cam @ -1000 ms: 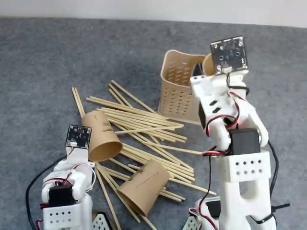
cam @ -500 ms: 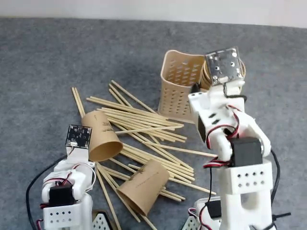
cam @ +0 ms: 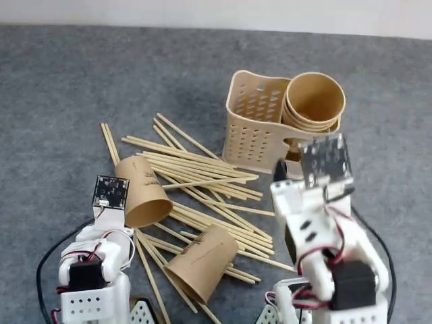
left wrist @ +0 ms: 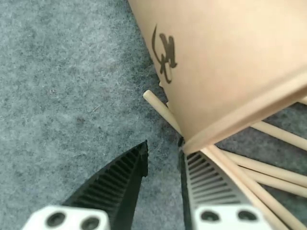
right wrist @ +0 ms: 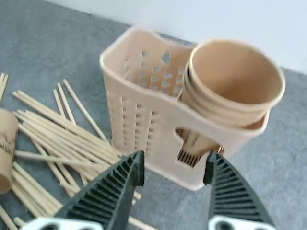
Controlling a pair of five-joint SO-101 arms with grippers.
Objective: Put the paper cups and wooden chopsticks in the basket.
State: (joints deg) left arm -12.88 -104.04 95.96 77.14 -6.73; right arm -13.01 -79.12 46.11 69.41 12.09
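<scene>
The right gripper (right wrist: 175, 165) has just backed away from the basket (cam: 251, 135). Its jaws are apart and empty, and a stack of cups (cam: 314, 101) stands in the basket just ahead of it. The left gripper (left wrist: 163, 149) hasn't budged, its jaws apart with a cup (left wrist: 225, 62) lying right at its tips. That cup, a second cup (cam: 202, 262) and the chopsticks (cam: 202, 179) are still on the worktop (cam: 67, 81), waiting to go in.

You've got matt paper cups (cam: 145, 189), bare wood chopsticks (cam: 202, 177), smooth plastic basket (right wrist: 144, 120) just ahead of your right gripper (right wrist: 175, 167), fuzzy cloth (cam: 67, 81) beneath it.
</scene>
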